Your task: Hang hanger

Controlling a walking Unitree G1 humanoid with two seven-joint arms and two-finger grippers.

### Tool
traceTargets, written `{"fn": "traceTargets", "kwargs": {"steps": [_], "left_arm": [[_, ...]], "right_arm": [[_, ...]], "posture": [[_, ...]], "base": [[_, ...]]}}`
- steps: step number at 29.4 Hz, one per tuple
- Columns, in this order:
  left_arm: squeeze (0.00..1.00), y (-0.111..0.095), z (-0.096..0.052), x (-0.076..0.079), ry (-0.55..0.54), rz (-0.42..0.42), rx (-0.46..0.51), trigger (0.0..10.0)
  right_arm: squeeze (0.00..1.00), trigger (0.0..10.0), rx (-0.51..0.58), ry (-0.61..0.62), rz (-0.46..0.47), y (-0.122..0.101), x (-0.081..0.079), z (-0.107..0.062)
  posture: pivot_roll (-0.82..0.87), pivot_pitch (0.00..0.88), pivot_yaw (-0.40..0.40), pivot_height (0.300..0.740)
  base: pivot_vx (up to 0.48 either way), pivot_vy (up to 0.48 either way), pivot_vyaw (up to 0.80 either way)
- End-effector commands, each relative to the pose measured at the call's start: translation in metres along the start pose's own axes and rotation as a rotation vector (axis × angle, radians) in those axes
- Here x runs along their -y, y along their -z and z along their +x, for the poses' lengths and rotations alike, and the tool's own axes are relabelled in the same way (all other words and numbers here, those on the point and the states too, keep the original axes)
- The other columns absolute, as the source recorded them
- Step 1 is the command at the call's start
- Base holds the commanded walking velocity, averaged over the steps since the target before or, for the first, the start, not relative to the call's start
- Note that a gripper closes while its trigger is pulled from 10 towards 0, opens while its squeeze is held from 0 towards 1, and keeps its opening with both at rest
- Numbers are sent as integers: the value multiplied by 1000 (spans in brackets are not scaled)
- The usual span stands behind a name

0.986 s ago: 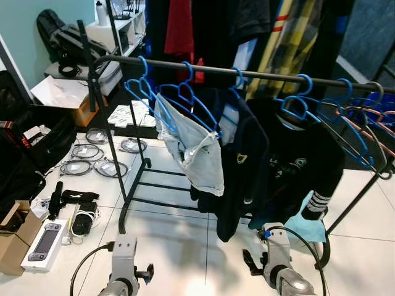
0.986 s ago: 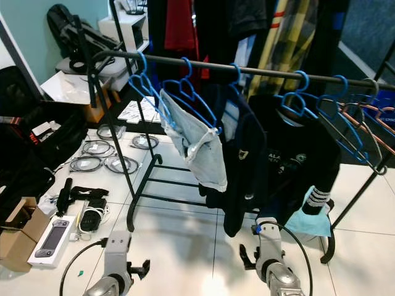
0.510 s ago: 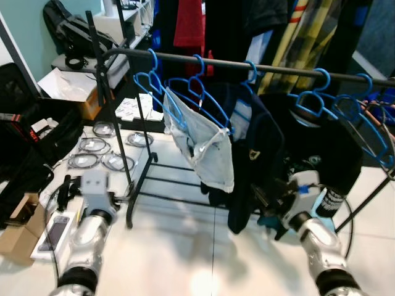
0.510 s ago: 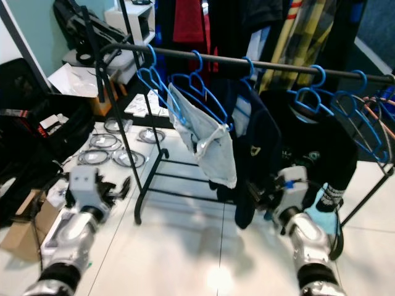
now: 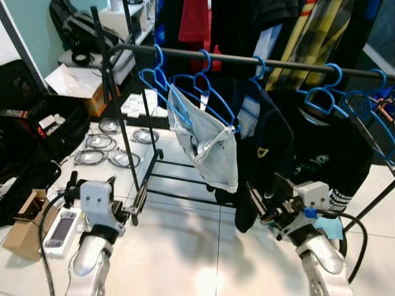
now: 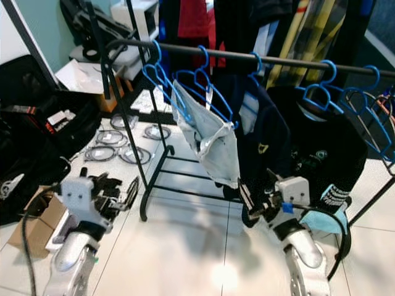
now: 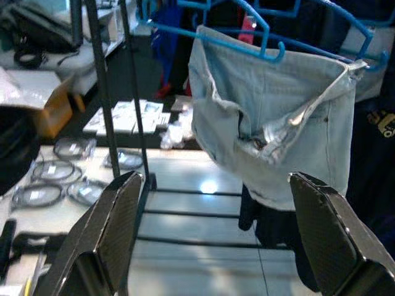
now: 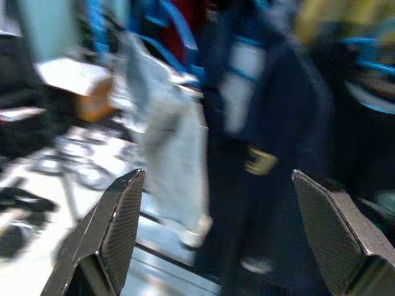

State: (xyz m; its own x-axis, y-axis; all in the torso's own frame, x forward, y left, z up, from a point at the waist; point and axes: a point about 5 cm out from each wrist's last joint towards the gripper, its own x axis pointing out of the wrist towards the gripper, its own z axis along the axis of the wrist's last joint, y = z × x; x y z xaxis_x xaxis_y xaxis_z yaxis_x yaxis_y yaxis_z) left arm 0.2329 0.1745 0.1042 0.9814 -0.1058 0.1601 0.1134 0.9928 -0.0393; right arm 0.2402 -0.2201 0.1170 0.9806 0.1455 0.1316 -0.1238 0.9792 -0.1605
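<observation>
- Both arms are raised in front of the rack, elbows low, forearms angled up and forward toward the clothes.
- Left gripper sits low by the rack's left post. Its wrist view shows the fingers spread wide with nothing between them.
- Right gripper is up against the dark jacket, fingers splayed wide too and empty, though its wrist view is pretty blurry.
- The rail runs across the top with blue hangers hooked on it. I count roughly six blue ones, but the far right bunch overlaps so I can't be sure.
- One hanger near the left carries pale denim shorts, draped and sagging at a tilt.
- Two dark garments hang right of the shorts: the jacket and a black top with white stripes at the cuff.
- A light blue cloth sits low, just behind the right arm.
- On the floor at left: five coiled cables, one cardboard box, one white handheld device.
</observation>
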Motion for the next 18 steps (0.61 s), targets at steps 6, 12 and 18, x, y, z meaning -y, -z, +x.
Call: {"fn": "traceTargets", "kwargs": {"steps": [6, 12, 18], "left_arm": [[0, 3, -5, 13, 32, -72, -50, 10000], [0, 0, 5, 15, 45, -81, -49, 10000], [0, -15, 29, 17, 48, -115, -2, 10000]], "right_arm": [[0, 10000, -44, 32, -24, -1, -4, -6], [0, 10000, -37, 32, -23, -4, -4, 4], [0, 10000, 55, -35, 21, -26, -3, 32]], "posture": [[-50, 117, -9, 740], [-54, 118, -10, 740], [-62, 119, -8, 740]], "base": [[0, 0, 0], [0, 0, 0], [0, 0, 0]]}}
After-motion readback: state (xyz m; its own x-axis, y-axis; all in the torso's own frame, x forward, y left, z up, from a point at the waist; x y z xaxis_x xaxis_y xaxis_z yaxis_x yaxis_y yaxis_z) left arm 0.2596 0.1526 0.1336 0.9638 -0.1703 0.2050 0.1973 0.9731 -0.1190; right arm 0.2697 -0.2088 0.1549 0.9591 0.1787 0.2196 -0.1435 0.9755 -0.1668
